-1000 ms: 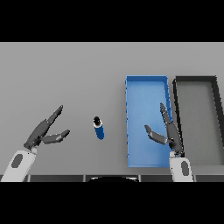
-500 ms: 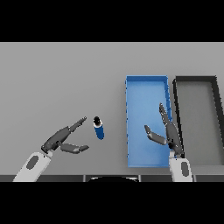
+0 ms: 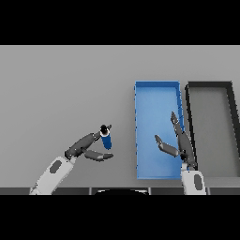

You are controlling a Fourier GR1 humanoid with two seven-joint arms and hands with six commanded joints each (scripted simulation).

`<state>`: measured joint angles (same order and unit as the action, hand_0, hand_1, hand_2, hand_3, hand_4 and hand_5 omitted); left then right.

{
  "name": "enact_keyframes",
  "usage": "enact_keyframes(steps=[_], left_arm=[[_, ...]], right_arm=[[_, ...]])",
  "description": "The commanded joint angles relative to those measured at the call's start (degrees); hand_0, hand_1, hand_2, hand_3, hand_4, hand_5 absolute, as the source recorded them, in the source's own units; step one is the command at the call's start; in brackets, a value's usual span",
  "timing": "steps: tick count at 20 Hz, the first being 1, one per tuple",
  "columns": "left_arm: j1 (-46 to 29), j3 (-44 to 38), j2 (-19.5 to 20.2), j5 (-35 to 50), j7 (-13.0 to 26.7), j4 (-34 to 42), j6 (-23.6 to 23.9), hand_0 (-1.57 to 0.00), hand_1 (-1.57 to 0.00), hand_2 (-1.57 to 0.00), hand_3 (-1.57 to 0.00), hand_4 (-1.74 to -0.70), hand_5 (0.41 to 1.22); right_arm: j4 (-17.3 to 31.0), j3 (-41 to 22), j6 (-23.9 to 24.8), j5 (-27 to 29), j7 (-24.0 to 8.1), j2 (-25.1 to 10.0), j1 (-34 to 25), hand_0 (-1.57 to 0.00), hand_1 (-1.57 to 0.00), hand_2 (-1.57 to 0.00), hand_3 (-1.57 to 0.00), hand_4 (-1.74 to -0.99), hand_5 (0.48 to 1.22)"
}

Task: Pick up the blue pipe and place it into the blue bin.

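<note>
**Left hand reaches the pipe**

Head view: since half a second ago the left hand (image 3: 85,147) has moved right and farther out, so its long fingers now touch the top end of the blue pipe (image 3: 106,139), with the thumb spread below it; the hand is open, fingers not yet wrapped around anything. The pipe has not shifted. It rests on the grey table (image 3: 61,89), left of the blue bin (image 3: 157,91), standing upright, dark cap on top. That cap hides part of the fingers. The right hand (image 3: 180,144) is unchanged, open above the bin's near right part. A dark bin (image 3: 209,85) sits just right of the blue one.
</note>
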<state>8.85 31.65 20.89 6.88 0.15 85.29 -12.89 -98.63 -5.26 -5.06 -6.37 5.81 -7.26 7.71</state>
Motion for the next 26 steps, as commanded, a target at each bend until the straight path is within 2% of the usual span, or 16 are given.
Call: enact_keyframes(steps=[1, 2, 4, 7, 8, 9, 10, 12, 14, 16, 18, 20, 23, 25, 26], left_arm=[[0.47, 0.51, -0.74, -1.66, -0.80, -1.12, 0.84, 0.00, 0.00, 0.00, 0.00, -1.11, 0.444], [1.41, 0.63, -1.69, -2.69, -0.96, -2.62, 1.54, 0.00, 0.00, 0.00, 0.00, -1.10, 0.441], [2.84, 0.71, -2.88, -3.93, -3.84, -5.36, 1.72, 0.00, 0.00, 0.00, 0.00, -1.07, 0.445], [4.55, 0.07, -6.16, -1.58, -5.48, -7.67, 0.63, 0.00, 0.00, -0.02, -0.02, -1.11, 0.507], [4.30, 0.15, -7.37, -1.08, -5.96, -8.04, 0.77, 0.00, -0.03, -0.11, -0.10, -1.14, 0.550], [3.80, -0.53, -8.01, 0.13, -6.42, -8.41, 0.82, -0.02, -0.16, -0.29, -0.26, -1.21, 0.607], [3.92, -1.11, -9.17, 1.26, -5.99, -9.39, 0.89, -0.19, -0.35, -0.48, -0.52, -1.25, 0.730], [3.10, -1.29, -9.96, 1.54, -6.63, -8.85, 2.11, -0.67, -0.79, -0.87, -0.88, -1.42, 0.906], [2.20, -1.06, -10.98, 1.17, -8.15, -8.74, 2.68, -0.99, -1.07, -1.12, -1.10, -1.53, 1.020], [2.60, -0.48, -10.58, 0.09, -8.13, -8.31, 3.84, -1.20, -1.25, -1.29, -1.21, -1.60, 1.092], [2.61, 0.26, -10.85, -1.23, -9.14, -8.06, 5.44, -1.33, -1.37, -1.39, -1.31, -1.65, 1.139], [2.33, 0.54, -10.80, -1.23, -11.01, -6.49, 5.77, -1.42, -1.44, -1.45, -1.37, -1.68, 1.168], [2.95, 1.05, -11.23, -0.62, -11.75, -2.94, 6.04, -1.49, -1.50, -1.51, -1.42, -1.71, 1.194], [3.44, 1.03, -10.81, 0.60, -12.24, -0.19, 5.20, -1.52, -1.53, -1.53, -1.43, -1.71, 1.204], [4.20, 1.09, -10.57, 0.81, -11.15, 1.05, 5.04, -1.53, -1.54, -1.54, -1.44, -1.72, 1.207]], right_arm=[[0.49, 0.53, -0.11, 0.54, -0.40, -0.21, -0.67, 0.00, 0.00, 0.00, 0.00, -1.274, 0.603], [0.05, 0.12, 0.28, -0.19, -0.37, -0.04, -0.33, 0.00, 0.00, 0.00, 0.00, -1.266, 0.598], [-0.17, 0.09, 0.30, -0.22, 0.01, 0.01, 0.17, 0.00, 0.00, 0.00, 0.00, -1.267, 0.598], [0.35, 0.86, -0.10, 0.55, 0.05, -0.49, 0.16, 0.00, 0.00, 0.00, 0.00, -1.267, 0.600], [-0.46, 0.42, 0.02, 0.26, 0.31, -0.28, 0.45, 0.00, 0.00, 0.00, 0.00, -1.266, 0.601], [-0.78, 0.44, 0.31, 0.16, 0.06, -0.20, 0.40, 0.00, 0.00, 0.00, 0.00, -1.261, 0.600], [-0.24, 0.64, 0.31, 0.19, 0.28, -0.25, 0.47, 0.00, 0.00, 0.00, 0.00, -1.260, 0.600], [0.22, 0.37, 0.49, -0.39, -0.30, -0.19, 0.02, 0.00, 0.00, 0.00, 0.00, -1.259, 0.605], [0.79, 0.68, 0.36, 0.06, 0.29, -0.10, -0.13, 0.00, 0.00, 0.00, 0.00, -1.262, 0.611], [0.38, 0.76, 0.45, 0.16, -0.30, -0.21, -0.76, 0.00, 0.00, 0.00, 0.00, -1.260, 0.614], [1.00, 0.77, 0.12, 0.21, -0.58, -0.38, -1.33, 0.00, 0.00, 0.00, 0.00, -1.255, 0.616], [0.72, 0.33, 0.11, -0.30, 0.44, -0.35, -1.12, 0.00, 0.00, 0.00, 0.00, -1.250, 0.622], [0.64, 0.01, 0.62, -0.89, -1.07, 0.10, -0.88, 0.00, 0.00, 0.00, 0.00, -1.248, 0.627], [0.83, 0.59, 0.47, -1.03, -0.48, -0.90, -0.66, 0.00, 0.00, 0.00, 0.00, -1.239, 0.629], [0.94, 0.40, 0.76, -1.50, -0.42, -0.80, -1.24, 0.00, 0.00, 0.00, 0.00, -1.228, 0.629]])
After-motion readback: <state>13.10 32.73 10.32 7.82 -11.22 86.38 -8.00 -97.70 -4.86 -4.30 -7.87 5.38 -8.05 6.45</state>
